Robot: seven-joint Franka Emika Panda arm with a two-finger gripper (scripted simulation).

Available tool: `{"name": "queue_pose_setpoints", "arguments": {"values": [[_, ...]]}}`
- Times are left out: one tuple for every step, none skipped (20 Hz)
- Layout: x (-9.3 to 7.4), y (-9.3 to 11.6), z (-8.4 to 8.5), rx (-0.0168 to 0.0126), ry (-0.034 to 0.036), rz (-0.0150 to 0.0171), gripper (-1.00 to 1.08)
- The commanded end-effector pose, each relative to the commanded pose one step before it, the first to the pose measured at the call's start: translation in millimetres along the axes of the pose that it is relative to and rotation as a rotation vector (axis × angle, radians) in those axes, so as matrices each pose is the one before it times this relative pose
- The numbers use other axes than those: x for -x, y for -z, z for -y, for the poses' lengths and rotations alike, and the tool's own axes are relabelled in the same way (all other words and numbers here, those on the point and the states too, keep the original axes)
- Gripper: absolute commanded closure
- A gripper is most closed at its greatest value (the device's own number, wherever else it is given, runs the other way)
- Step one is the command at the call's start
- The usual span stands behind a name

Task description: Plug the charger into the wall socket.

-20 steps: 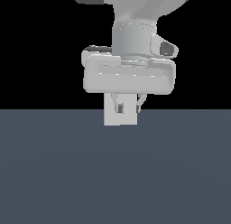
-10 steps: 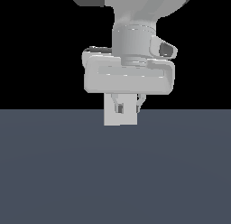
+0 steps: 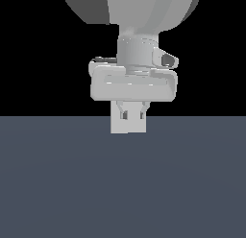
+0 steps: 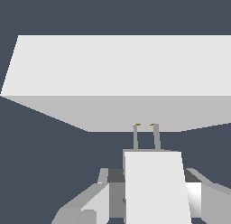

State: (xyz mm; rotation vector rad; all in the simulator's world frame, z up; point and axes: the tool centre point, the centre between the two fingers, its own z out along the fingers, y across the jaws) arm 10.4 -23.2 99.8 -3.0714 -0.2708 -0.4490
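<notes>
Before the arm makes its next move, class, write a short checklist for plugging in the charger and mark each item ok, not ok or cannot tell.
1. Charger held between the fingers of the end effector: ok.
2. Prongs point toward the wall socket: ok.
3. Both prong tips reach the socket's lower face: ok.
4. Prongs lined up with the holes: cannot tell, no holes visible.
5. Prongs already inserted: cannot tell.
</notes>
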Motion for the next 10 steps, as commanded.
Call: {"name": "queue_pose_setpoints", "arguments": {"values": [[-8.10, -2.27, -0.09, 0.00021, -0.00007, -0.00016, 1.08], [-2.31, -0.68, -0.02, 0.00000, 0.00000, 0.00000, 1.08], [-1.94, -0.57, -0.03, 0.00000, 0.00000, 0.00000, 1.08], [-1.57, -0.47, -0.04, 0.00000, 0.00000, 0.00000, 1.08], [-1.20, -0.36, -0.05, 0.00000, 0.00000, 0.00000, 1.08], [-0.84, -0.25, -0.06, 0.00000, 0.00000, 0.00000, 1.08], [-0.55, -0.24, 0.33, 0.00009, 0.00066, 0.00017, 1.08], [-0.12, -0.04, -0.09, 0.00000, 0.00000, 0.00000, 1.08], [0.23, 0.06, -0.10, 0.00000, 0.00000, 0.00000, 1.08], [0.16, 0.05, -0.04, 0.00000, 0.00000, 0.00000, 1.08]]}}
